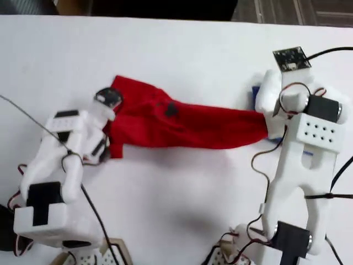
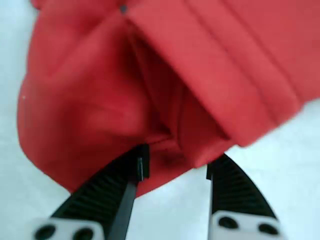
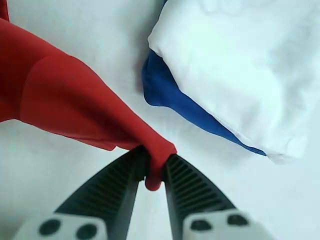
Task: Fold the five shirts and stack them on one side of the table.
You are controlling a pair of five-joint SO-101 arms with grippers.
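- Nearest me, both arms stand at the front edge of the white table [image 1: 182, 187] and lean in over it, one at each end of the cloth.
- The left gripper [image 2: 177, 167] is down at the bunched, wider end of the red shirt [image 1: 182, 124]. Its jaws are spread, with the hem lying between them, and nothing is clamped. My read is that it's lined up to bite that edge.
- The right gripper [image 3: 155, 167] has its jaws pressed together on a small nub of red fabric at the shirt's narrow end.
- That pinch explains the shape: the shirt runs as a long, tapering band across the middle of the table, pulled thin toward the right arm. Holding one end like this looks meant to keep the cloth straight for a fold.
- Just beyond the right gripper there's a white shirt [image 3: 240, 65] lying on top of a blue shirt [image 3: 165, 90], whose edge peeks out underneath. They look folded, so that's the stack growing on the right side.
- Judging from that, this is mid-task: two shirts are stacked and the red one is not yet folded.
- One risk is that the right's small pinch could slip if the left tugs.
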